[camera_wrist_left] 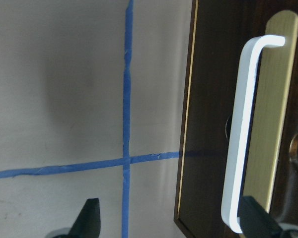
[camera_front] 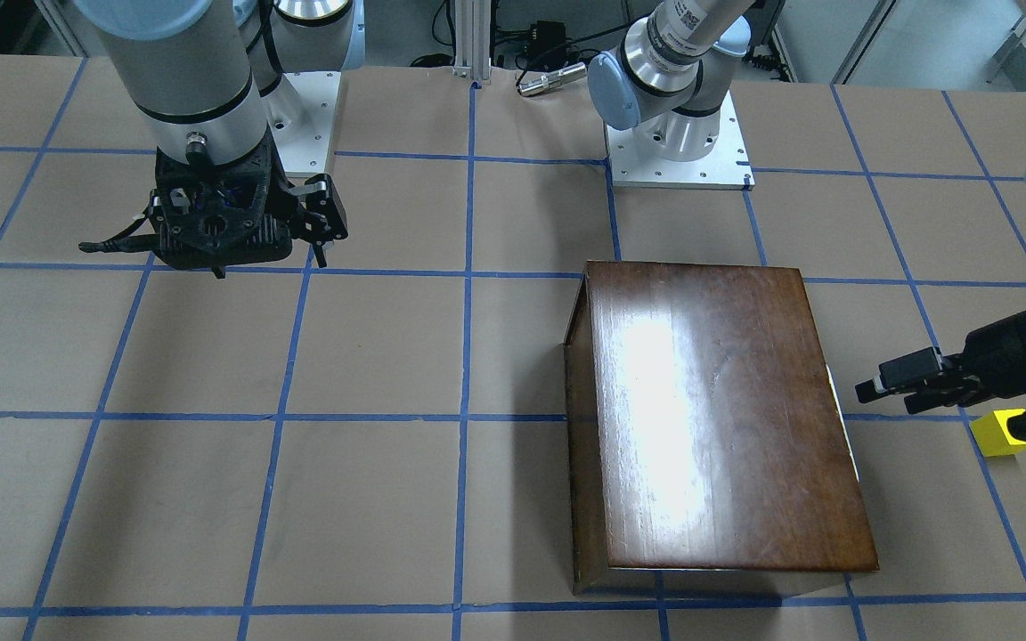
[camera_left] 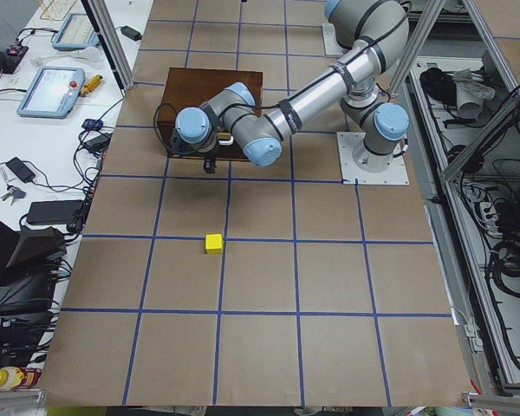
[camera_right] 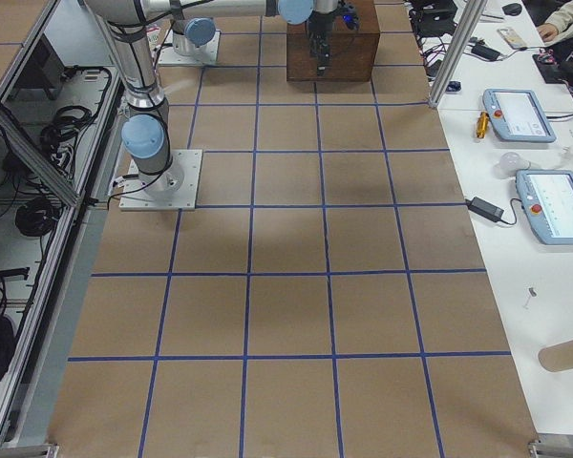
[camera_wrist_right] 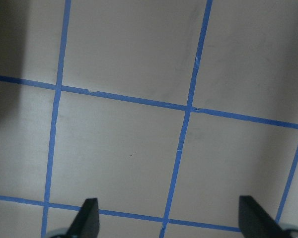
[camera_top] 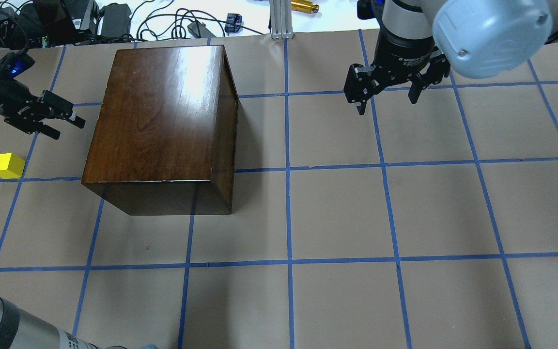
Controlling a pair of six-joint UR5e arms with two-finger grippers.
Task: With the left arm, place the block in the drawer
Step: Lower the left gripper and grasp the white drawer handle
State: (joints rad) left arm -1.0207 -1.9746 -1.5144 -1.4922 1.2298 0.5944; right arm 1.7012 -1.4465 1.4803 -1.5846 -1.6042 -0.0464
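Facing closed drawer [camera_wrist_left: 208, 74], left gripper [camera_top: 65, 122] wide, empty: centre it over white handle [camera_wrist_left: 241, 134], squarely, before you clamp.

We see the small yellow block [camera_top: 7, 165] lying flat on the desk [camera_top: 337, 208], apart from the dark cabinet [camera_top: 162, 111] on its drawer side. The drawer [camera_wrist_left: 208, 124] sits shut, its white handle [camera_wrist_left: 243, 134] facing the left claw [camera_top: 69, 129], which hovers spread near it.
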